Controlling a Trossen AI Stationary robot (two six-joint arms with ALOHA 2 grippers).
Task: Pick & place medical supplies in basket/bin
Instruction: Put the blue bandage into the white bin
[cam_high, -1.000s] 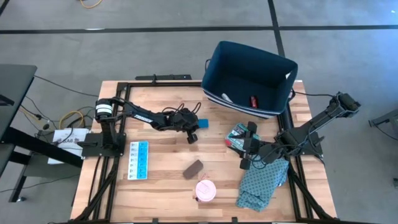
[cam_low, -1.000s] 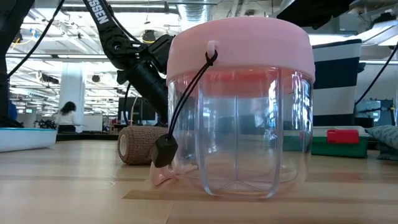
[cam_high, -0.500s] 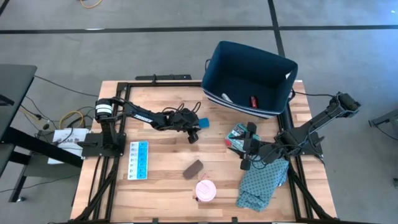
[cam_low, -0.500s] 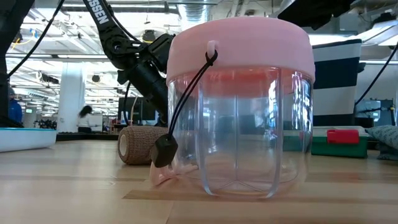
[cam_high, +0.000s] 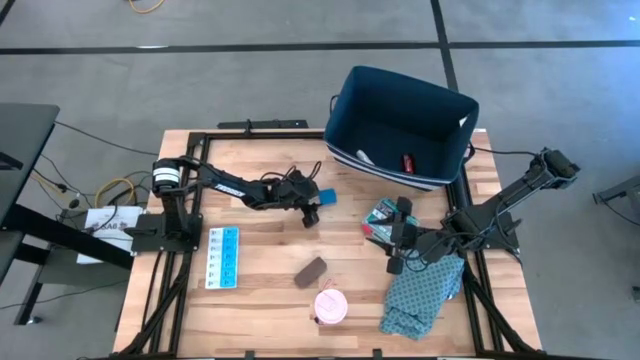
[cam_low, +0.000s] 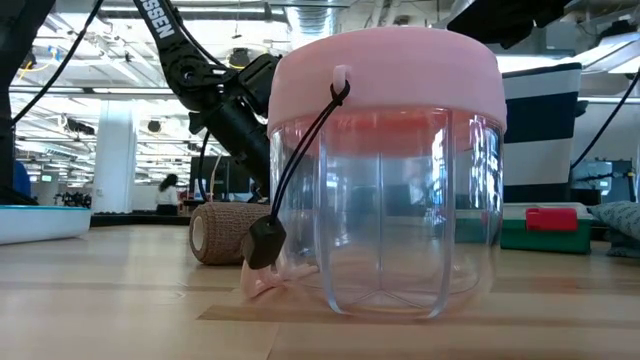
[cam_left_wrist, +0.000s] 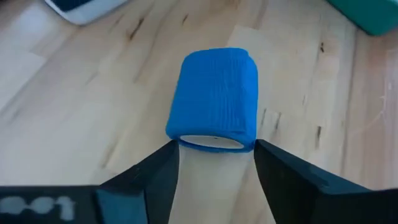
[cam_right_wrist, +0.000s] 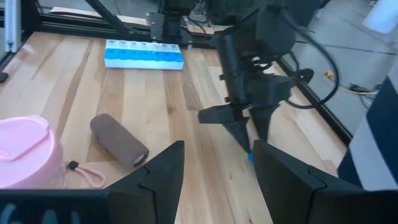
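Blue roll (cam_left_wrist: 214, 99) lies on the desk (cam_high: 250, 300) short of the bin (cam_high: 400, 125), between the fingers of the left hand (cam_left_wrist: 214, 165), which has just spread wide; apparently released or regripping. Right hand (cam_right_wrist: 214, 165) waits open beside the patterned box (cam_high: 380, 215).

Wooden table (cam_high: 250, 300): navy bin (cam_high: 400, 125) at 1 o'clock; blue roll (cam_high: 327, 197) centre; patterned box (cam_high: 380, 215), teal cloth (cam_high: 420, 295) 4 o'clock; pill organizer (cam_high: 222, 257) 8 o'clock; brown roll (cam_high: 311, 270), pink-lidded cup (cam_high: 330, 306) 6 o'clock.

Legible text: white letters "SEN", the tail of a cut-off word, on the dark robot arm (cam_low: 170, 35) at 11 o'clock in the low view. No other text can be read.
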